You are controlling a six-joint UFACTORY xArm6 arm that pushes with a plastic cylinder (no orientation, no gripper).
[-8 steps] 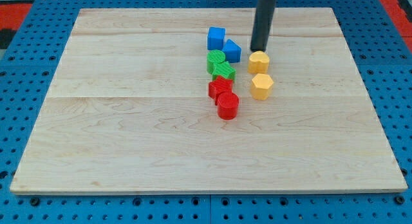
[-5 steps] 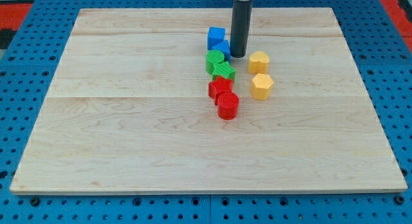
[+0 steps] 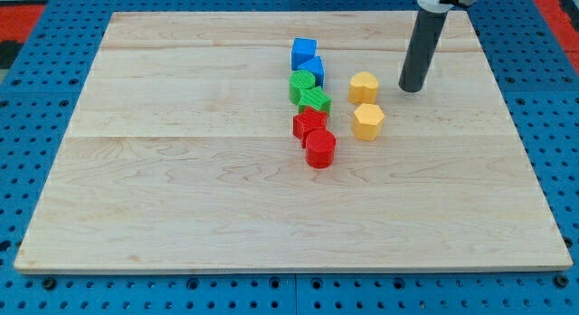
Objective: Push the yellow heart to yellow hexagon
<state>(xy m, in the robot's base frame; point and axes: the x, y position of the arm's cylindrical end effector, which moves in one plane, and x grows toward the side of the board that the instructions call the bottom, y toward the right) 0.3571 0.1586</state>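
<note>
Two yellow blocks matter here, and your tool's tip point(image 3: 412, 89) touches neither. It is a bare rod with nothing to open or close, holding nothing, standing on the table point(image 3: 181, 188). Take the yellow heart point(image 3: 364, 86) as your landmark: the tip sits just to the heart's right in the view, level with it, with a gap between. The yellow hexagon point(image 3: 367, 121) lies just below the heart, close but apart. So the push needs to run downward, which probably means bringing the tip round above the heart first; shoving from where it stands would likely send the heart left toward the blue, green and red cluster point(image 3: 309, 102).
</note>
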